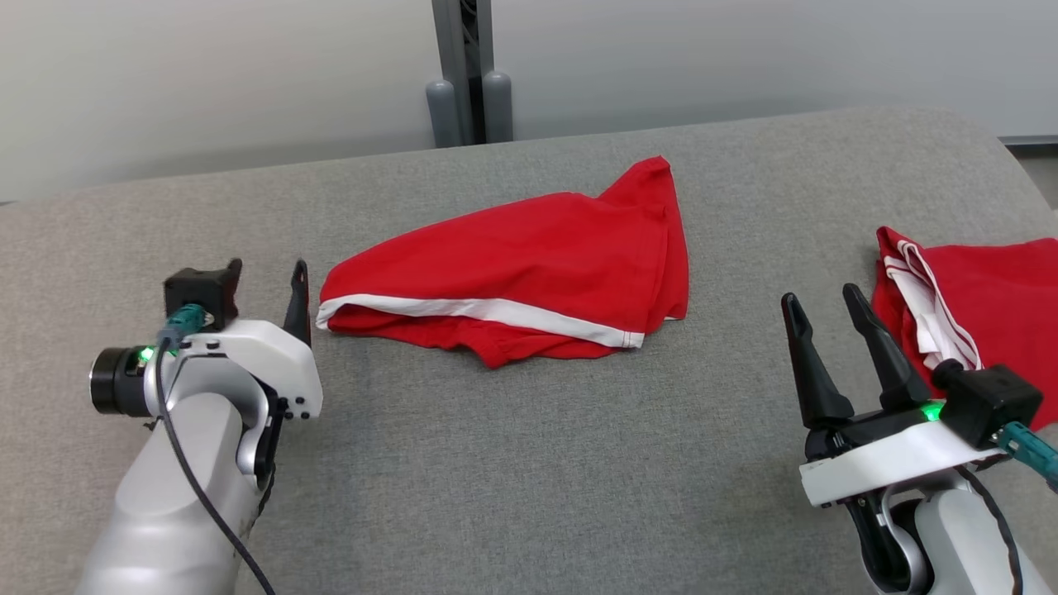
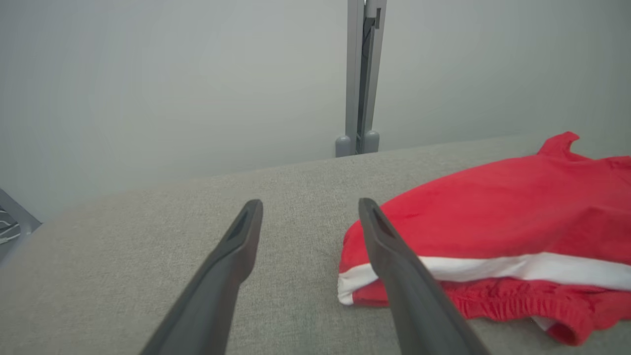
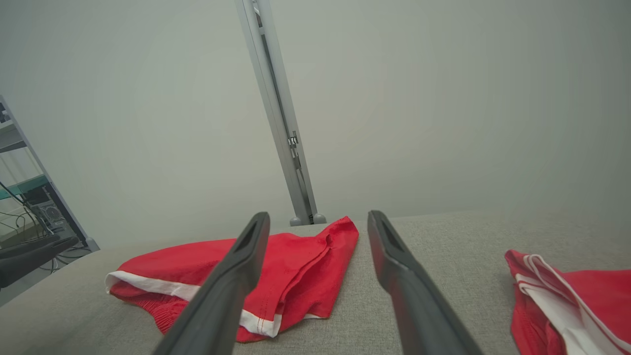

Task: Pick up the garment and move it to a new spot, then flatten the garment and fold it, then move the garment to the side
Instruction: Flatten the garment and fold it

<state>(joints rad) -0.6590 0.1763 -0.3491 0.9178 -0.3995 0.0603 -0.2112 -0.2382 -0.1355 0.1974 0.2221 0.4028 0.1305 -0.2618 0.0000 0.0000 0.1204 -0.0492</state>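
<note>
2 red pieces lie apart on 1 grey table (image 1: 496, 463): shorts (image 1: 529, 264) centre, second garment (image 1: 992, 289) right; left gripper (image 1: 266, 266) and right gripper (image 1: 820, 296), fingers apart.

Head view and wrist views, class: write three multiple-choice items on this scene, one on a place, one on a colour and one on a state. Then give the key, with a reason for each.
1. Where does the centre garment lie on the grey surface?
A. between the two grippers
B. left of both grippers
C. on the floor

2. What colour is the stripe along its hem?
A. blue
B. white
C. yellow

3. How do the left gripper and right gripper stand?
A. both shut on cloth
B. left open, right shut
C. both open, holding nothing

Key:
1 A, since the head view shows it mid-table with a gripper on each side.
2 B, since a white band runs along the red edge.
3 C, since each wrist view shows the fingers spread and gripping nothing.
</note>
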